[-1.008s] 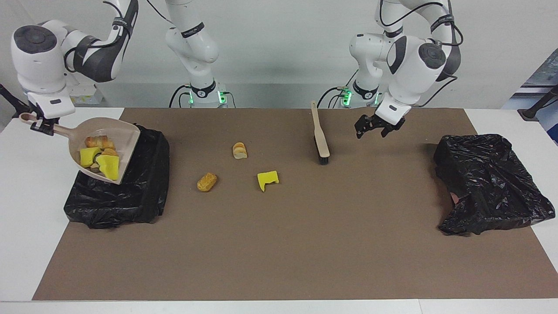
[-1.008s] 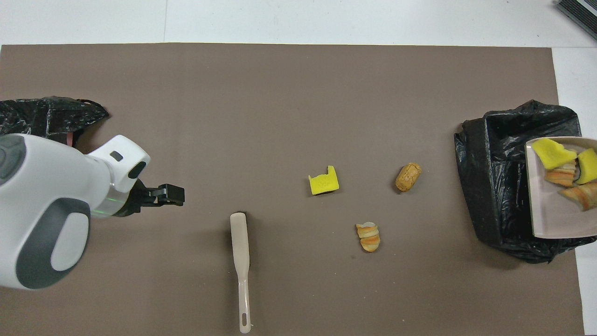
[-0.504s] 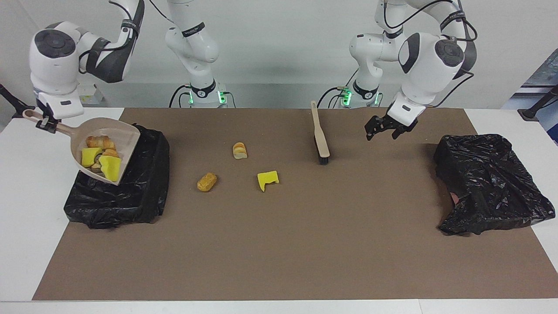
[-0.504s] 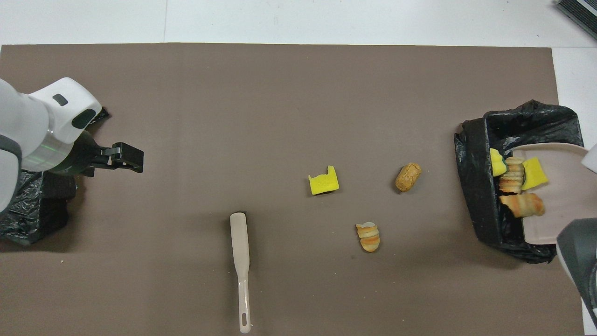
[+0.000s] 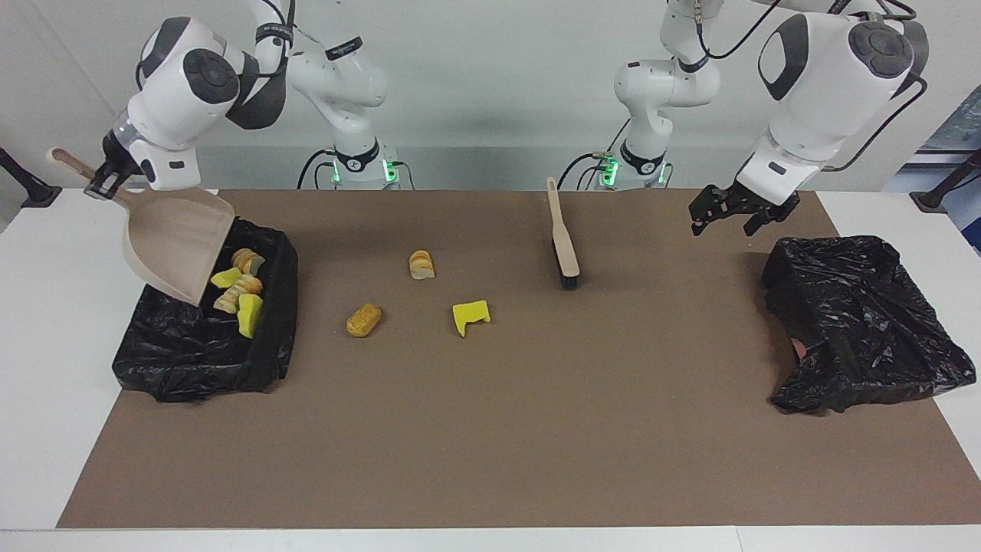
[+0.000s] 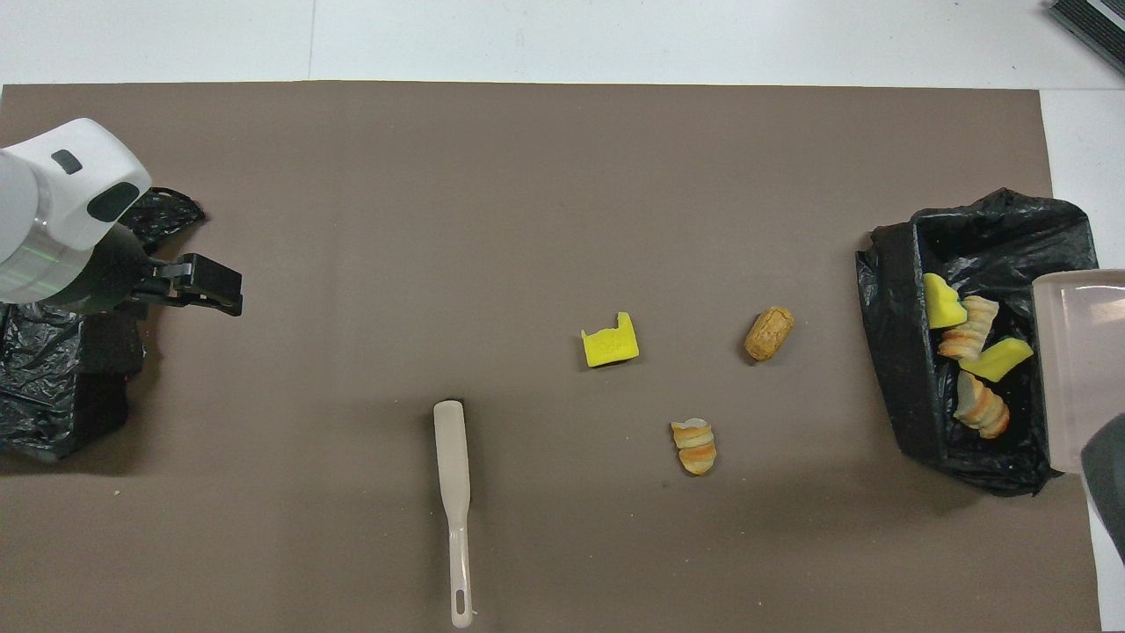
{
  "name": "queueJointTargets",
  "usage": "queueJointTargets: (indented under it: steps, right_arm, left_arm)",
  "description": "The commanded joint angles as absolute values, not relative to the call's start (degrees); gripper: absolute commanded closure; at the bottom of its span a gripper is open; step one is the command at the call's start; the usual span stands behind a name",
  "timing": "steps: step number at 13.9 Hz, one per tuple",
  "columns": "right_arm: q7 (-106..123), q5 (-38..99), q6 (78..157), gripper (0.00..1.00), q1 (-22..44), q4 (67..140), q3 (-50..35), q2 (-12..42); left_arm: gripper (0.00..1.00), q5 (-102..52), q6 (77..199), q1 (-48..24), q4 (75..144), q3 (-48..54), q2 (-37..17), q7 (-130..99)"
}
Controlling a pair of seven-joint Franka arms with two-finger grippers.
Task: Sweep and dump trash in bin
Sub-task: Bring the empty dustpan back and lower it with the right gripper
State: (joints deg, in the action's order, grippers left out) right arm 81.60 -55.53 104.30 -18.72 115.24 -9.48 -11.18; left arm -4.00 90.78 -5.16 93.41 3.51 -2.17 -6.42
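My right gripper (image 5: 103, 182) is shut on the handle of the beige dustpan (image 5: 175, 244), which is tipped steeply, mouth down, over the black-lined bin (image 5: 277, 322). Several pieces of trash (image 5: 244, 287), yellow sponge and bread, lie in the bin (image 6: 889, 352) below the pan's lip (image 6: 1077, 369). Three scraps stay on the brown mat: a yellow sponge chunk (image 5: 470, 314) (image 6: 609, 340), a brown roll (image 5: 363, 320) (image 6: 769, 333) and a striped bread piece (image 5: 421, 264) (image 6: 695, 447). My left gripper (image 5: 732, 213) (image 6: 206, 286) hangs open and empty over the mat.
The beige brush (image 5: 563, 245) (image 6: 453, 492) lies on the mat, nearer to the robots than the sponge chunk, bristles pointing away from them. A crumpled black bag (image 5: 858, 322) (image 6: 53, 413) sits at the left arm's end of the table, beside the left gripper.
My right gripper raised the handle and tipped the dustpan, so the scraps slid out into the bin. The left gripper rose and moved toward the crumpled black bag.
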Motion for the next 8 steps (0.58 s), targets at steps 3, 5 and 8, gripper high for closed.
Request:
queueJointTargets:
  steps: [3,5,8]
  right_arm:
    - [71.8,-49.9,98.3,1.00,-13.4,111.4,-10.8,-9.7]
    - [65.0,-43.4,93.1,1.00,-10.9,106.6,-10.9,-6.8]
    - [51.1,-34.0,90.8,1.00,-4.9,102.4,-10.9,-4.4]
  left_arm:
    - [0.00,-3.3,89.6,-2.3,91.8,3.8,-3.0,-6.0]
    - [0.00,-3.3,89.6,-1.0,91.8,3.8,-3.0,-6.0]
    - [0.00,-3.2,88.9,0.7,91.9,3.8,-3.0,-5.6]
